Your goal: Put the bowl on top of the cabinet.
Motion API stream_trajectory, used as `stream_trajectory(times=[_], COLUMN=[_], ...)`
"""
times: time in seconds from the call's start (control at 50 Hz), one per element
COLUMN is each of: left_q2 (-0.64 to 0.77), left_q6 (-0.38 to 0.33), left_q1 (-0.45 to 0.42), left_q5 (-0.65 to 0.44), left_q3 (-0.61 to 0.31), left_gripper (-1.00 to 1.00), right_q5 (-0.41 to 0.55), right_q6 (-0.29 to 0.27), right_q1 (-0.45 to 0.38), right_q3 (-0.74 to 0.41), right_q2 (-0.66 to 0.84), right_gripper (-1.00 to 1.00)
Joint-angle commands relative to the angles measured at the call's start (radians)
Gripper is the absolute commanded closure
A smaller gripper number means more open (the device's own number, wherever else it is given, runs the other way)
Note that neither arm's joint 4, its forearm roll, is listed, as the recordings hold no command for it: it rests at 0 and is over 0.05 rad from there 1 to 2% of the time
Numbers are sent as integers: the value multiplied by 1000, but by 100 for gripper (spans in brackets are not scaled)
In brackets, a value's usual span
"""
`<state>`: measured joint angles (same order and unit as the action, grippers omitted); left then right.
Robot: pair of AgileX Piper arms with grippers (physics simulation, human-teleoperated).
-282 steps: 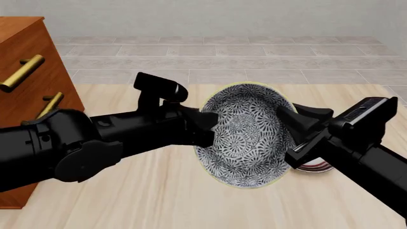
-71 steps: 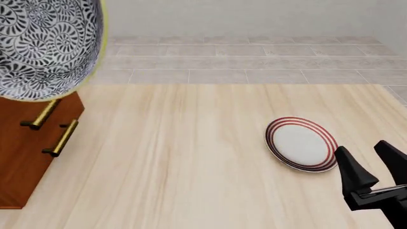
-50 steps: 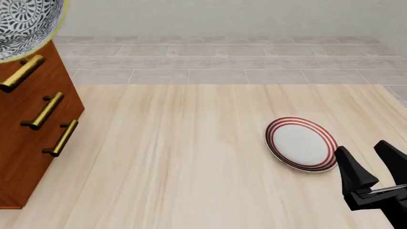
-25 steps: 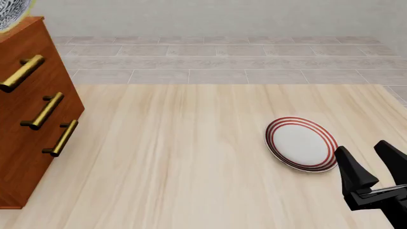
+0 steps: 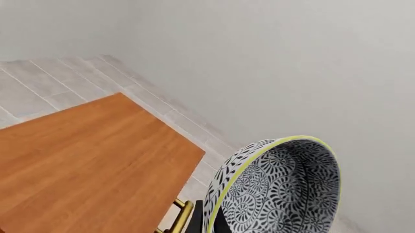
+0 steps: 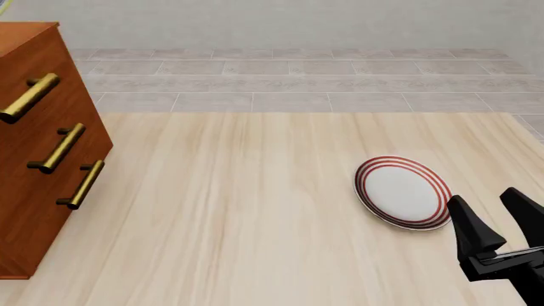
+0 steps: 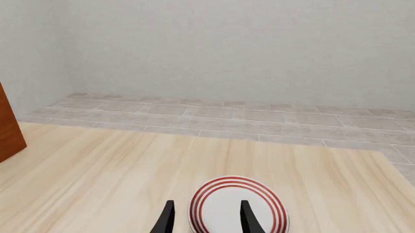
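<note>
A pale wooden table (image 6: 255, 223) runs toward a grey wall. The cabinet (image 6: 38, 127) stands at frame left; the bowl (image 5: 279, 187), gripped by the left gripper (image 5: 206, 224), hangs above its top. The right gripper (image 6: 501, 220), lower right, is spread wide beside a plate (image 6: 402, 192).

The cabinet (image 6: 38, 134) stands at the table's (image 6: 255, 217) left edge, with the plate (image 6: 402, 192) lying well apart toward the right. The right gripper (image 6: 503, 220) sits just before the plate. The bowl (image 5: 275, 187) is above the cabinet's top, tilted on edge.
</note>
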<state>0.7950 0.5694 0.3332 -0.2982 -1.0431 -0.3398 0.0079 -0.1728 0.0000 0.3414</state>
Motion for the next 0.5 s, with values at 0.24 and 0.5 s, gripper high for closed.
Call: stream_trajectory(times=[0.24, 0.5], left_q2=[80, 125], left_q6=[-57, -84], left_q1=[135, 188], left_q5=[108, 92], left_q3=[4, -47], left_gripper=[100, 100], right_q5=[11, 11], right_q6=[-6, -7], right_q1=[-2, -2], right_q3=[0, 0], right_q2=[-11, -10], right_gripper=[-100, -100])
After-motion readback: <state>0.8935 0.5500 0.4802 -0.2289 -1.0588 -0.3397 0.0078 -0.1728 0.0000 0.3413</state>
